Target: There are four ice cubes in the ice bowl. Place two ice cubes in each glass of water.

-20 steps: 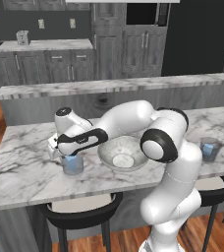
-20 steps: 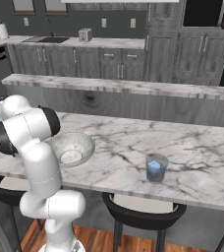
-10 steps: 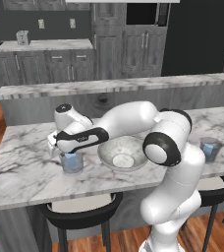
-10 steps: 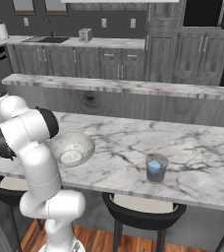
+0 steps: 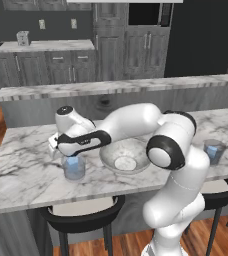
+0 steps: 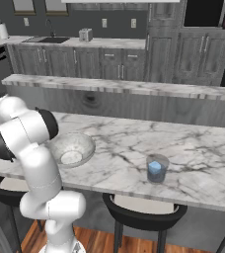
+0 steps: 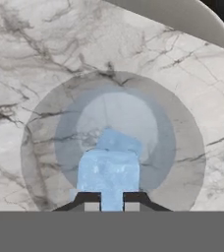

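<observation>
Looking straight down in the hand view, my gripper (image 7: pixel 112 199) hangs over a glass of water (image 7: pixel 40 147). Its jaws are drawn close with only a narrow gap, and they hold nothing. Two pale blue ice cubes lie in that glass, one (image 7: pixel 108 174) just below the tips and one (image 7: pixel 118 141) behind it. From the left base view, the gripper (image 5: pixel 68 151) is right above this glass (image 5: pixel 74 168), left of the ice bowl (image 5: pixel 125 155). The second glass of water (image 6: pixel 157 169) stands far to the right with a blue cube (image 6: pixel 155 167) in it.
The ice bowl (image 6: pixel 71 148) sits mid-counter beside my arm, and its rim (image 7: pixel 182 17) shows at the hand view's top. The marble counter (image 5: pixel 21 175) has a raised ledge (image 5: pixel 111 87) behind it. Stools (image 5: pixel 81 215) stand under the front edge.
The jaws have closed from wide apart to nearly together. The arm has stayed above the left glass.
</observation>
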